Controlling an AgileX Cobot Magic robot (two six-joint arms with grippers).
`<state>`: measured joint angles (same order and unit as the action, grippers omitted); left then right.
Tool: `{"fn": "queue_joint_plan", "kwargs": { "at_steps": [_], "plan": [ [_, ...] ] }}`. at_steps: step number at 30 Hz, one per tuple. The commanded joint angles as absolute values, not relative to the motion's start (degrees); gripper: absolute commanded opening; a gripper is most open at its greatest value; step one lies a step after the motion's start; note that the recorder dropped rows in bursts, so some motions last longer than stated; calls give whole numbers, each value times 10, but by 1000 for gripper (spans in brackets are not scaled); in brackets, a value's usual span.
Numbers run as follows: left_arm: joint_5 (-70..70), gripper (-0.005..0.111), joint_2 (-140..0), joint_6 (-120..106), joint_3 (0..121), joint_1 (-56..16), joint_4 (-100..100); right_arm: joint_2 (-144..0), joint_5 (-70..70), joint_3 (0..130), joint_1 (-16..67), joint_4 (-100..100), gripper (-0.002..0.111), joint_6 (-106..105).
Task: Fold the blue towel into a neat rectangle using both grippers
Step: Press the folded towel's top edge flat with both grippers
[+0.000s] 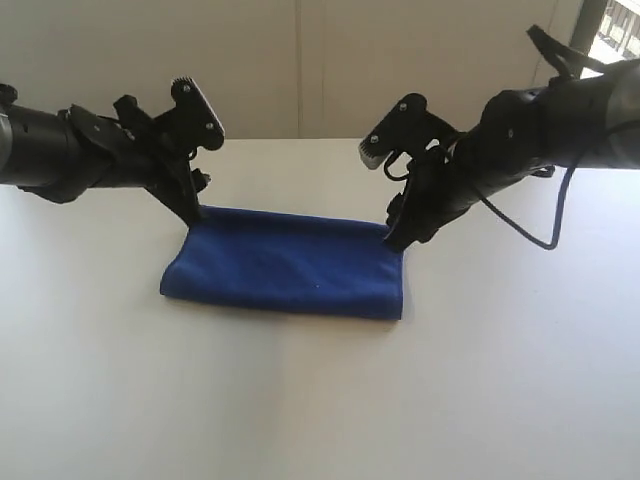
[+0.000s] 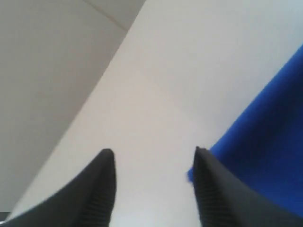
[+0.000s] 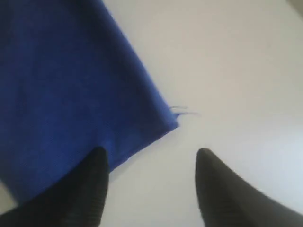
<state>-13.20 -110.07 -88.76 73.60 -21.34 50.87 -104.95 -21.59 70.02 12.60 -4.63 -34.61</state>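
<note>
Position of the blue towel [image 1: 290,262] and both grippers at the moment shown. The towel lies flat near the middle of the white tabletop [image 1: 320,400], folded into a long rectangle with its long sides running across the exterior view; the number of layers cannot be made out. The left gripper [image 1: 195,212] points down at the far left corner of the cloth and the right gripper [image 1: 398,238] at the far right corner. From this view the dark fingertips merge with the towel's edge, so contact cannot be judged.

Left wrist view: the left gripper [image 2: 152,153] has its jaws spread with bare tabletop between them, and one finger [image 2: 213,198] is at the very corner of the blue towel [image 2: 265,142].

Right wrist view: the right gripper [image 3: 151,153] likewise has its jaws spread and holds nothing. One finger [image 3: 85,198] overlaps the towel's edge, and the corner of the cloth [image 3: 71,71] lies ahead of the gap. A pale wisp [image 3: 183,110] at that corner is too blurred to name.

Both wrist views are soft, and the fingers are cut off at the frame edge. In the exterior view the arms run out of both sides, and a black cable [image 1: 512,223] loops below the right arm. Behind the tabletop stands a pale wall [image 1: 300,60] with a vertical seam, and a strip of window [image 1: 615,30] shows at the upper right
</note>
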Motion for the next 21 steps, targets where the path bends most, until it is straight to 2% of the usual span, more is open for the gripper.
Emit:
{"fn": "queue_joint_plan", "kwargs": {
  "at_steps": [1, 2, 4, 8, 11, 15, 21],
  "plan": [
    [70, 13, -1067, -884, 731, -216, 627, -1043, -312, 701, 120, -151, 26, -348],
    [105, 1, -1067, -884, 731, -213, 610, -1048, -318, 701, 120, -175, 15, -357],
    [149, 0, -1067, -820, 731, -212, 579, -1056, -323, 702, 120, -248, 0, -403],
    [249, 0, -1085, -541, 747, -189, 358, -1084, -355, 708, 120, -386, 0, -509],
    [357, 0, -1107, -372, 783, -178, 182, -1114, -397, 729, 120, -418, 0, -527],
    [374, 0, -1132, -362, 819, -179, 163, -1143, -392, 757, 127, -418, 0, -527],
    [322, 0, -1160, -362, 830, -184, 164, -1185, -395, 768, 127, -404, 0, -525]
  ]
}}
